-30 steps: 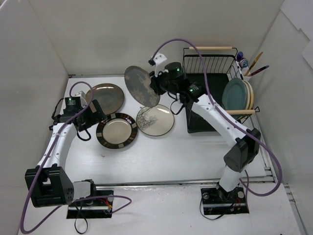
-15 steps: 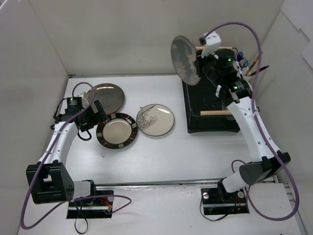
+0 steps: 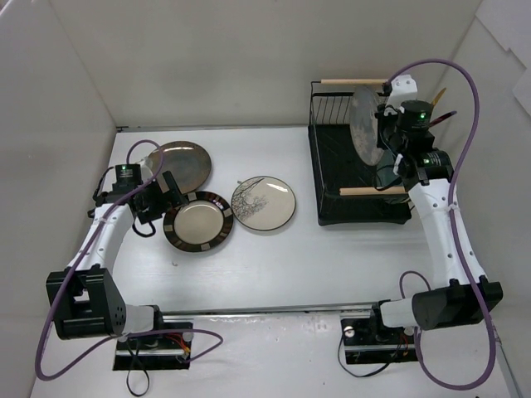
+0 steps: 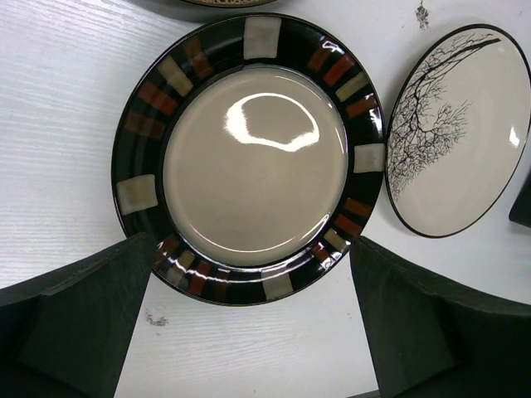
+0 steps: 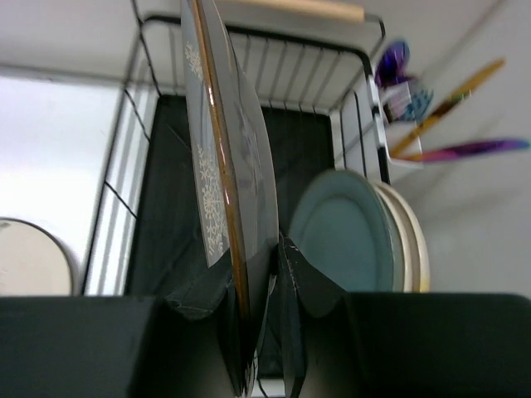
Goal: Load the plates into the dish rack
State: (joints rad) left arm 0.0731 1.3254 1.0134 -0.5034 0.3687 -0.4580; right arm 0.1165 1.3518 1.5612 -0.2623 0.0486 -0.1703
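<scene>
One grey plate [image 3: 365, 126] upright in right jaws | arm [image 3: 440, 224] outstretched over dish rack [image 3: 332, 178]

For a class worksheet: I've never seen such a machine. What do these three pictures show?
Two robot arms stand bolted to a table. One picture looks down from above; the others come from cameras on each wrist. On the table lie a bronze plate, a dark-rimmed plate and a tree-patterned plate. The right pincer grips a grey plate on edge over the dish rack, where a teal plate stands. The left pincer hangs open above the dark-rimmed plate.
</scene>
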